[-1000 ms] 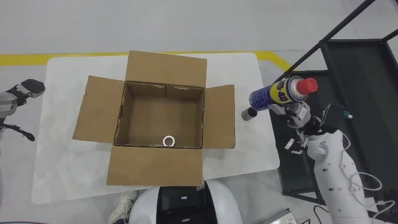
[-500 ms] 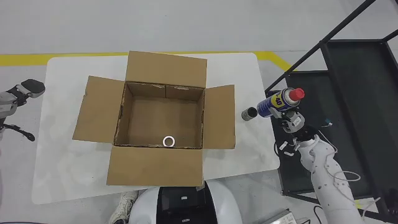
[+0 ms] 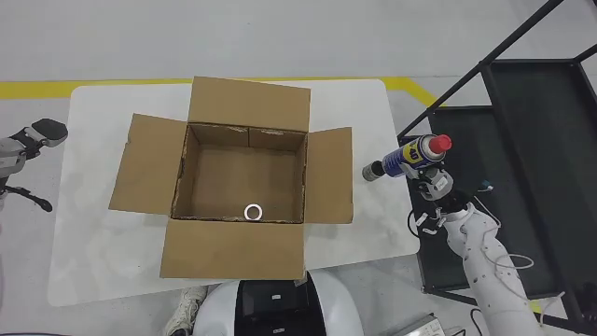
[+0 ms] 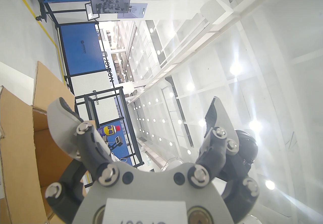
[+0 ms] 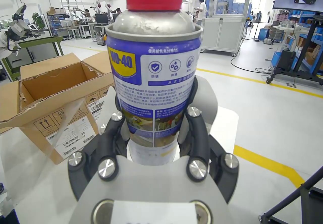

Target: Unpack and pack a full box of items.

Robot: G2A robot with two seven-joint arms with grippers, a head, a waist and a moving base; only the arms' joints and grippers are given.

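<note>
Where the can was: the spray can [image 5: 154,78] sat clamped between the right fingers [image 5: 205,100]. They squeezed its lower half from both sides, and its red cap stuck out far past the fingertips.
Right fingers' spot: they hung by the edge of the bench [image 3: 93,243], with the black rack [image 3: 550,131] just on their other side.
Left fingers: the left fingers [image 4: 63,119] were wide apart with nothing between them, well away from the can.
Box: the open box [image 3: 247,103] sat well apart from the right fingers. A small ring [image 3: 253,211] lay on its floor, far from both sets of fingers.
What could go wrong: I think the can could slide or tip in the fingers, since it was tall and smooth and held low down. It could bump the rack's bars, because they were so near the fingers. If let go right there, it might land on the bench edge, topple and roll off.
What was different: a second before, the can looked bigger and higher in the top view. It had come down lower and closer to the bench edge. Box, ring and left fingers had stayed put.
</note>
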